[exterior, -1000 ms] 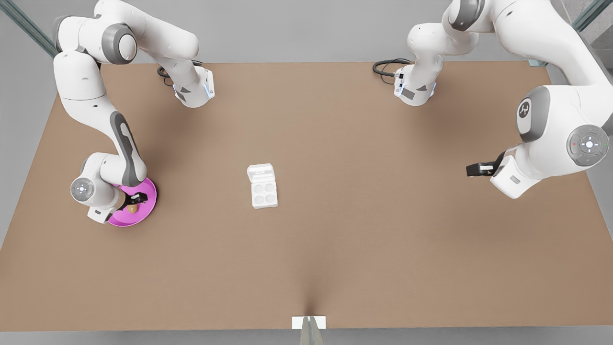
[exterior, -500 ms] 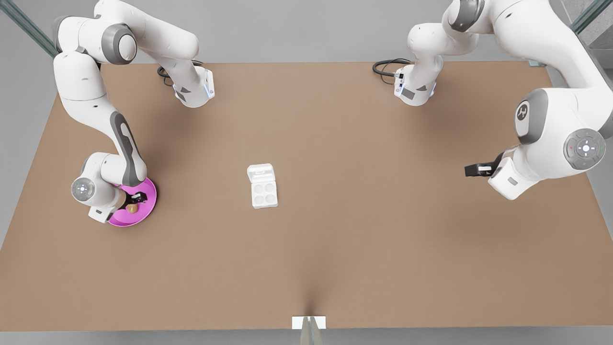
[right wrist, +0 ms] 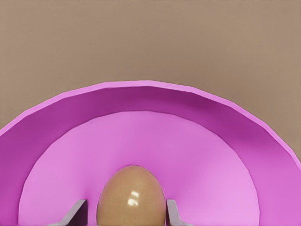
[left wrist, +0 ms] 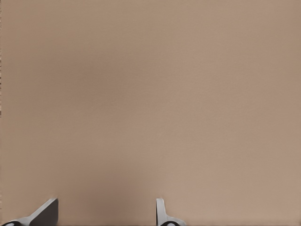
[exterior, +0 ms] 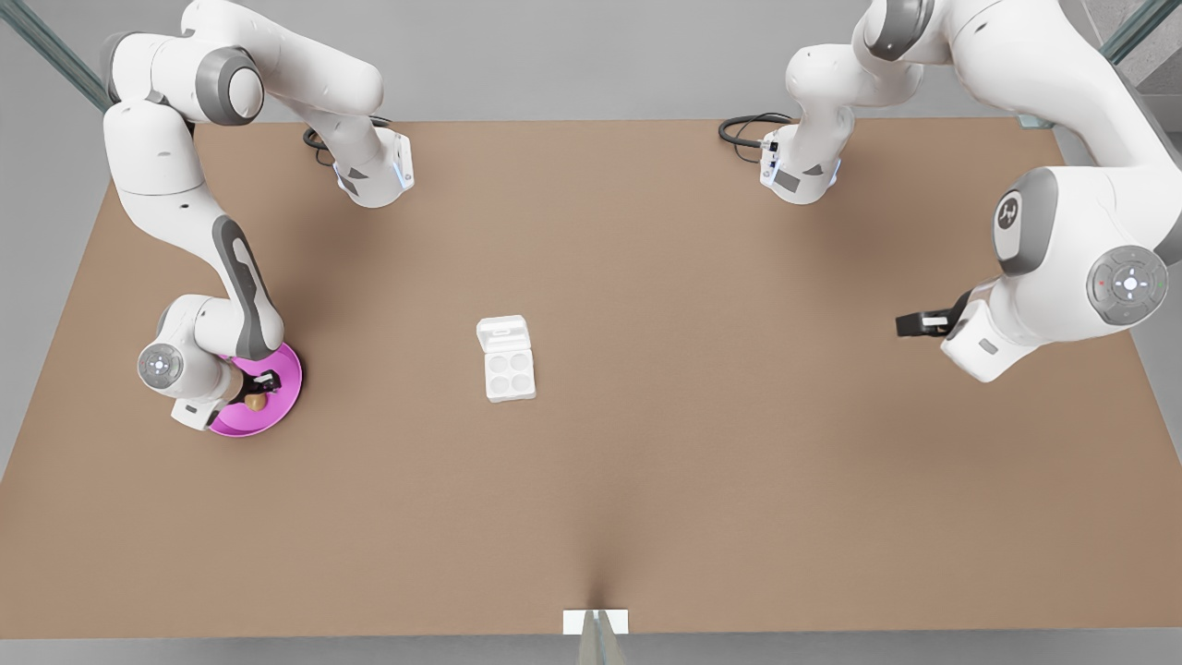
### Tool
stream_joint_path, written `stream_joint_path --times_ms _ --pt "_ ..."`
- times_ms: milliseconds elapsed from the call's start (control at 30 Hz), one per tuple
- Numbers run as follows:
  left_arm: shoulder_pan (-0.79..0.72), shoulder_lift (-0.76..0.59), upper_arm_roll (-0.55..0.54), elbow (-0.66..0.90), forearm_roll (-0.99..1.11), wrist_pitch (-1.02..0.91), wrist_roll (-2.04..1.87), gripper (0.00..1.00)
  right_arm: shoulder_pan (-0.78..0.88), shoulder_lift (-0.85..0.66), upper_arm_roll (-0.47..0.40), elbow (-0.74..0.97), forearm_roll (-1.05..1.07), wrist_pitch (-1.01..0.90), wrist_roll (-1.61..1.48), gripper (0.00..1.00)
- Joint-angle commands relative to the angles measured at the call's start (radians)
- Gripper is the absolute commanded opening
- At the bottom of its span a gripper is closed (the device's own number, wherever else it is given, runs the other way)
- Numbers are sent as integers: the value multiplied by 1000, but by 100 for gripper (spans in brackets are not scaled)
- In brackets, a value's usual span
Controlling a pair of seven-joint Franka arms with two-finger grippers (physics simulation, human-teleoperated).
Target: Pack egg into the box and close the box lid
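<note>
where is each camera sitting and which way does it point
Front view: high over the table, looking down on both arms, the box and pink plate.
Left wrist view: on the waiting arm at the front view's right, facing bare table between the left gripper jaws.
Right wrist view: at the plate, right gripper jaws flanking the egg.
Shared: egg and plate, front and right wrist.

1 egg, 1 pink plate, 1 box, seemingly 4 cups.

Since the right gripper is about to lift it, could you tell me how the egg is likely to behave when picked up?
The egg looks glossy and rounded, so it may slip between the right gripper's fingers, which flank it. Oval, it would probably roll on the pink plate if nudged. It is likely fragile, so squeeze gently.
</note>
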Motion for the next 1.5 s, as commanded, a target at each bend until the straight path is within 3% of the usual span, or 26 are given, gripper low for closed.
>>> stream_joint_path --times_ms 0,1467 --pt "0 0 -1 0 2 0 0 100 0 0 0 1 0 0 0 64" --pt "-3 1 -5 -1 -1 -20 0 100 -2 9 2 36 3 -8 -16 54"
